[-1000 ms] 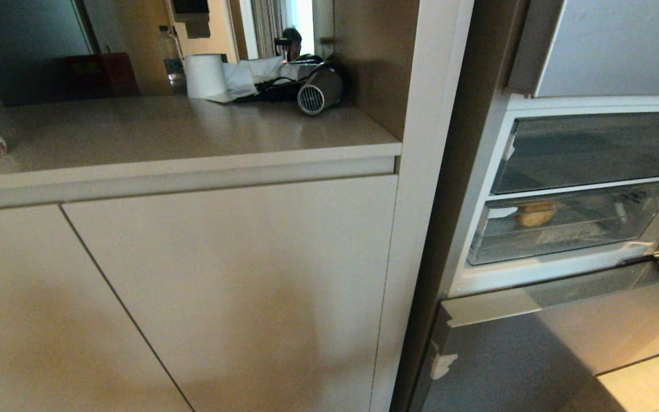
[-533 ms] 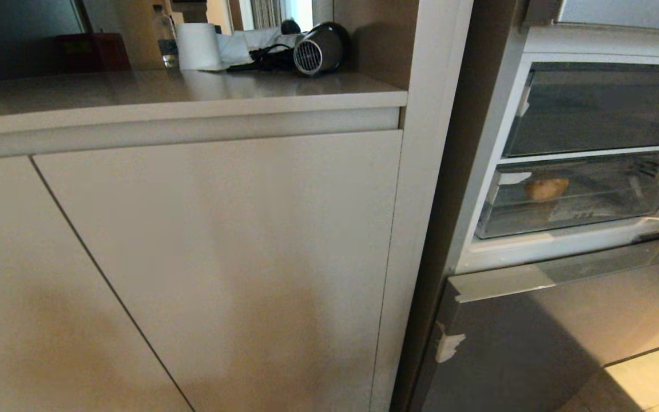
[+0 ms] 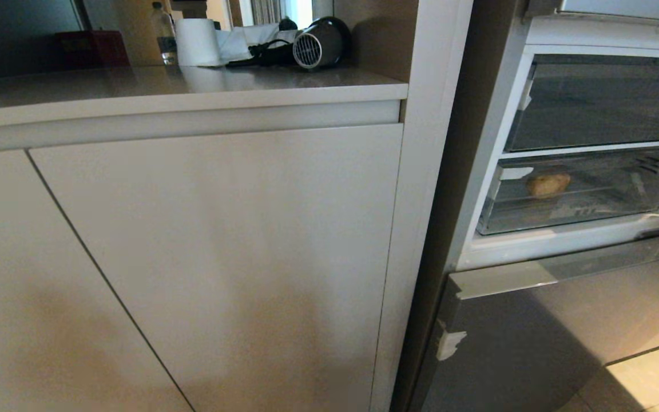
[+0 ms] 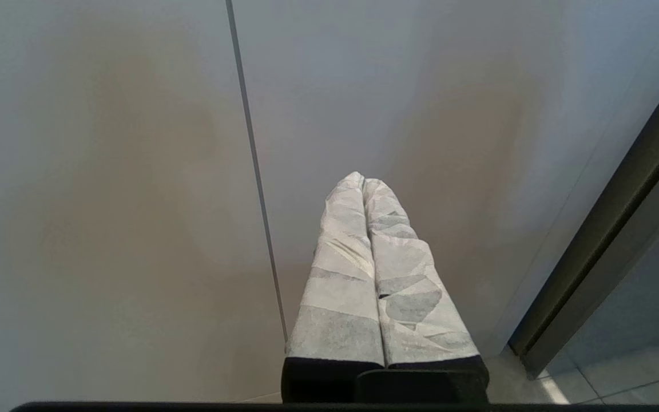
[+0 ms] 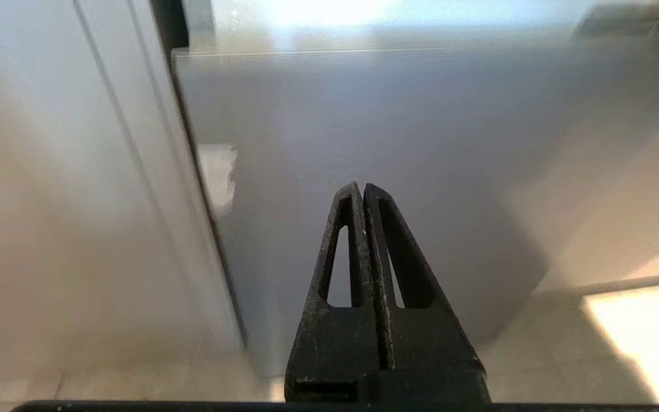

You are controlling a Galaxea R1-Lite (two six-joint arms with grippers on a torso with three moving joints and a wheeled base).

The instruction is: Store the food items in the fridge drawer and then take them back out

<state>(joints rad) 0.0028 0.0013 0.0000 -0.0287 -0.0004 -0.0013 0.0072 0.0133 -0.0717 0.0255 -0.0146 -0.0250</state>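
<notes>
**Below the counter: both claws clenched, potato in the drawer**

Nearest you, the left gripper hangs clenched and empty before the cabinet door. Your right gripper is likewise clenched on nothing, facing the lower fridge door. Farther off, the potato lies inside the fridge drawer. Farthest, a hair dryer and paper roll sit on the counter.
</notes>
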